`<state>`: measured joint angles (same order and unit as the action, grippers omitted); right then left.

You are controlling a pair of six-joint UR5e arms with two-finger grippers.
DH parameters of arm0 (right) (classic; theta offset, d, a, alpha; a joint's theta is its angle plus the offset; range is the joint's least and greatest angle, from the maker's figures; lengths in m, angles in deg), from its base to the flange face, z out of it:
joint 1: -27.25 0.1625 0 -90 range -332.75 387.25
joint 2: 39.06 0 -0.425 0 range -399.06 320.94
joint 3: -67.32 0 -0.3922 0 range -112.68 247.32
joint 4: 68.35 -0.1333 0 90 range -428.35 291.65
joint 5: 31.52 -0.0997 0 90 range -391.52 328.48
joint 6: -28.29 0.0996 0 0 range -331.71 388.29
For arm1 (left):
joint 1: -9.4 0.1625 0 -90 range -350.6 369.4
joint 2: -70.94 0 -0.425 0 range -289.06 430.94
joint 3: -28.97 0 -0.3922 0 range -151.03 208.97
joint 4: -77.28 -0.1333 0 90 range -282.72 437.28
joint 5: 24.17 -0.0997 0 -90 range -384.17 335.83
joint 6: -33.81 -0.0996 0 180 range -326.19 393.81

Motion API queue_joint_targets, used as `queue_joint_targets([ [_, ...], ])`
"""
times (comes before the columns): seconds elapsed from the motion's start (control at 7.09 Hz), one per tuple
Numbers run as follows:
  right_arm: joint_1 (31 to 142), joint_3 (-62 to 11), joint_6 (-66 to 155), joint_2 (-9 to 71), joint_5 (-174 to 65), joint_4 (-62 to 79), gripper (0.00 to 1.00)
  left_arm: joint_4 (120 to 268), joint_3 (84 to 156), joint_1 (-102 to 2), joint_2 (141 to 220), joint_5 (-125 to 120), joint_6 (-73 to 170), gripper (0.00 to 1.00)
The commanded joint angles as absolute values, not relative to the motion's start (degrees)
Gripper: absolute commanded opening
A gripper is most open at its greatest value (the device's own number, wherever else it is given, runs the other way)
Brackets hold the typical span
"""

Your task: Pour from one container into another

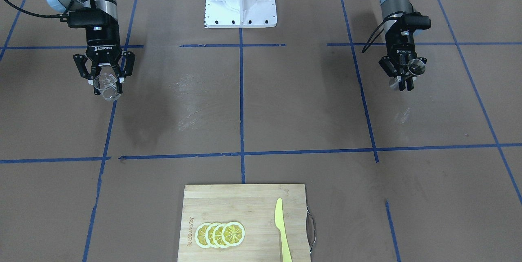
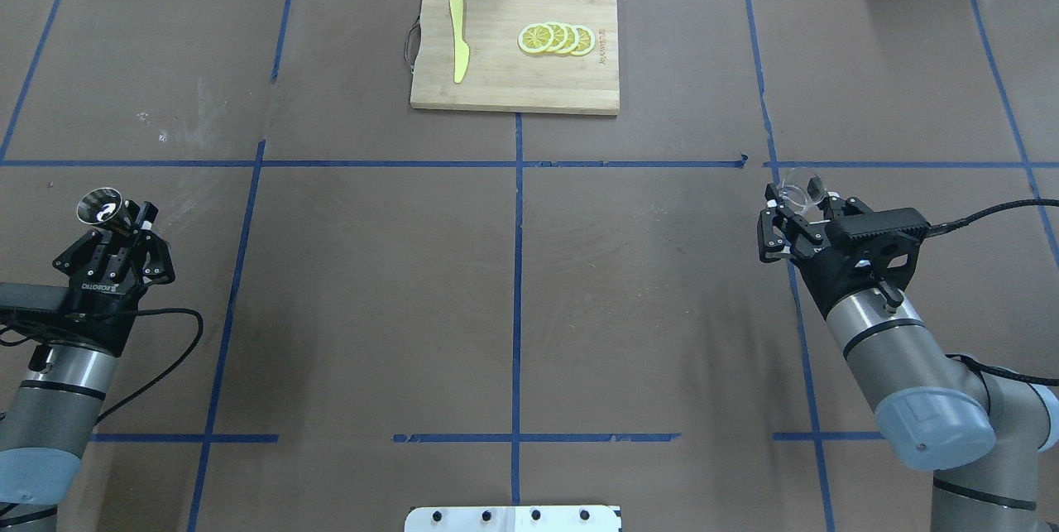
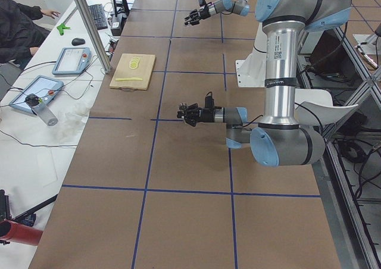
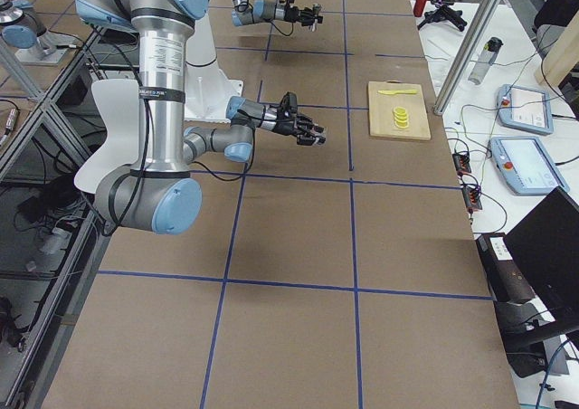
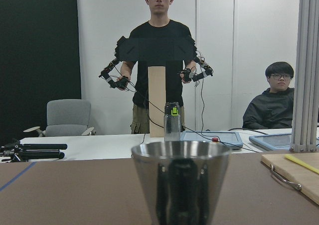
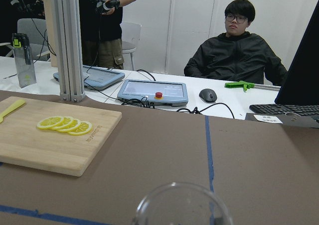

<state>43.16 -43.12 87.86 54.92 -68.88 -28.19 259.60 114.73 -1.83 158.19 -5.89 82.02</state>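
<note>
Two Pickups Made, Jigger to Be Set Down

Finds the glass cup (image 1: 107, 86) raised off the tabletop (image 2: 513, 292) toward its right side, clamped between the fingers of the right pincer (image 2: 794, 208), rim upward as far as the wrist view shows. Cannot make out any liquid inside through the clear wall.

Finds the metal jigger (image 5: 180, 180) likewise lifted, toward the left side, gripped about its narrow waist by the left pincer (image 2: 131, 222), one open cone facing up.

Leaves the two vessels well apart, with about half the width of the tabletop between them.

Judged done: both grasps and both lifts. Judged left: setting the jigger down and letting it go.

Farther out, against the middle of the far edge: a cutting board (image 2: 513, 89) bearing lemon slices (image 2: 556, 38) and a yellow knife (image 2: 457, 48), well apart from either arm.
</note>
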Motion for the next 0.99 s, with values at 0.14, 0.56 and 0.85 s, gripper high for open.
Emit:
queue_joint_targets([
  [0.14,43.16,-43.16,87.88,54.9,-68.87,-28.19,0.0,259.65,114.14,-0.01,159.18,-5.45,81.89,0.0],
  [0.56,43.16,-43.07,87.88,54.99,-68.87,-28.19,0.0,259.65,112.12,2.02,161.47,-5.27,81.98,0.0],
  [0.85,43.16,-43.07,87.88,54.99,-68.87,-28.19,0.0,259.65,111.85,2.28,161.38,-5.18,81.98,0.04],
])
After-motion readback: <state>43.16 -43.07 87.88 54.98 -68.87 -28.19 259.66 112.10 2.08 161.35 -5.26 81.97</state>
